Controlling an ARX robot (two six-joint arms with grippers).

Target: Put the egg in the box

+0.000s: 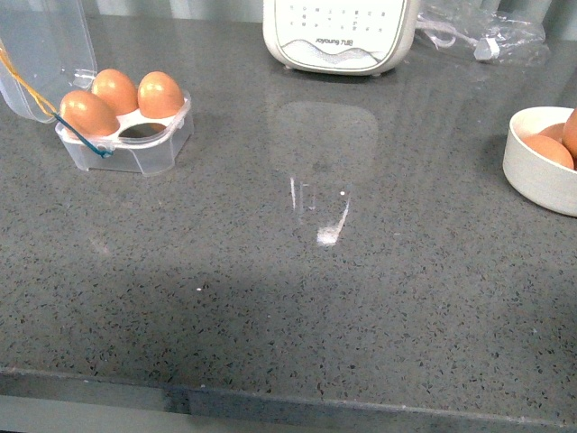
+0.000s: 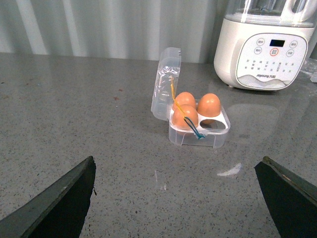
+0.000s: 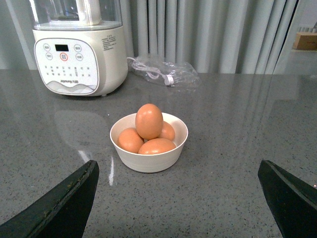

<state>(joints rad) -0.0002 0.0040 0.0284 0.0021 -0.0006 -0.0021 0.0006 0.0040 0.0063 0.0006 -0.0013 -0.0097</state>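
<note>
The clear box stands at the far left of the counter with its lid swung open. Three brown eggs fill three cups, such as one egg; the front right cup is empty. Yellow and blue cords hang over its left side. In the left wrist view the box lies well ahead of my open left gripper. A cream bowl holds several brown eggs, one egg upright on top. My open right gripper hovers just short of the bowl. Neither arm shows in the front view.
A white appliance with buttons stands at the back centre. A crumpled clear bag with a cable lies to its right. The bowl sits at the right edge of the front view. The counter's front edge runs along the bottom.
</note>
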